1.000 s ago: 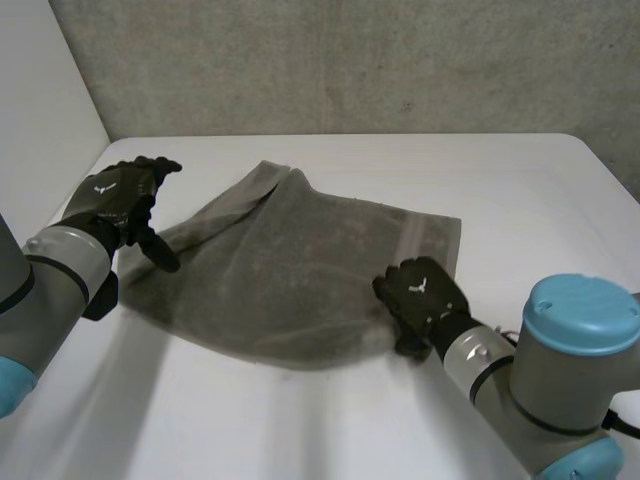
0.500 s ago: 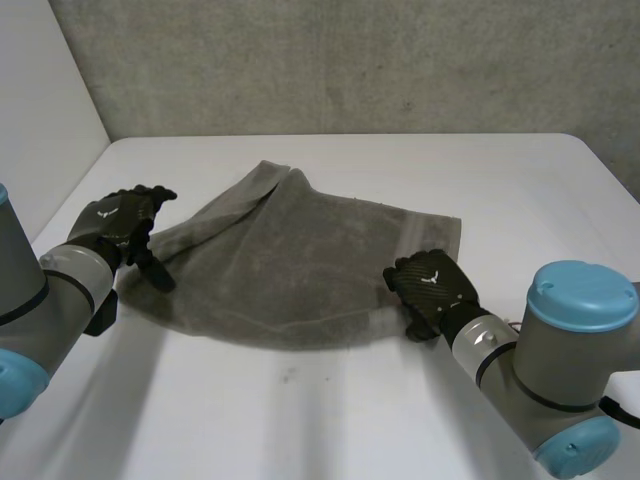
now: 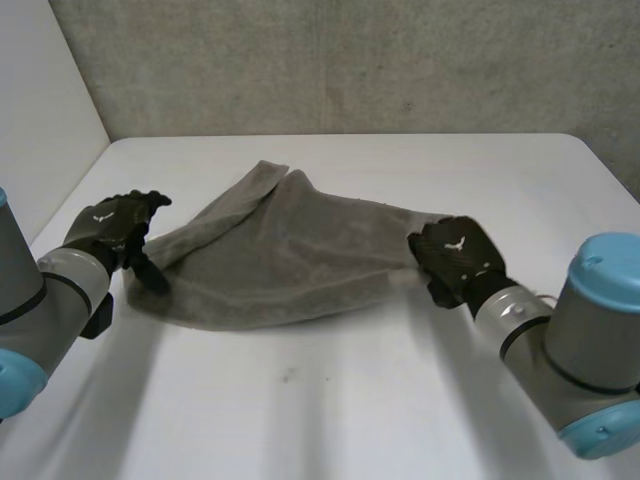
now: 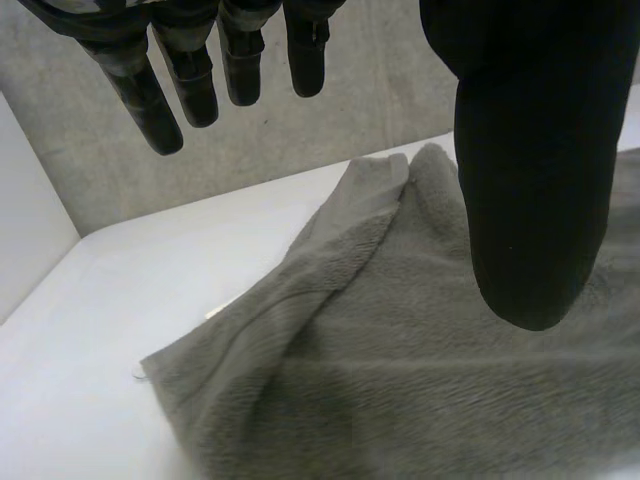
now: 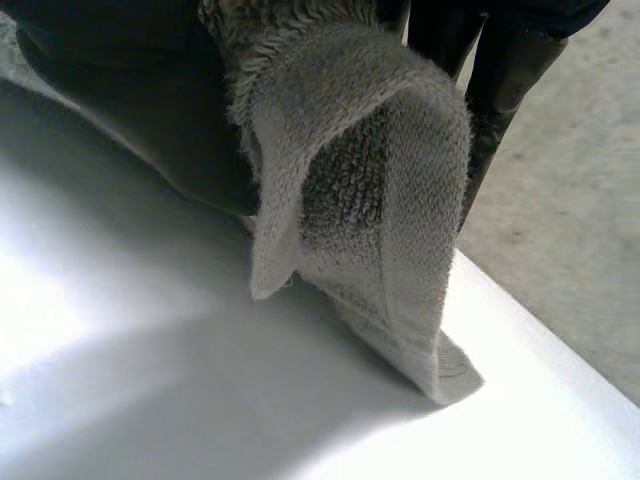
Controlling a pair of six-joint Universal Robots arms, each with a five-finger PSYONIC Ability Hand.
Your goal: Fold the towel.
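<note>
Towel [image 3: 290, 260] (grey) pinched at one edge by right robot hand [image 3: 455, 255]; left robot hand [image 3: 115, 222] spread.

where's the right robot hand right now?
Head view, right side: the right robot hand is at the towel's right end, pinching its edge over the white table.

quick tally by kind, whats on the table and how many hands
towel: 1
hands: 2, left hand and right hand
table: 1
total: 4
</note>
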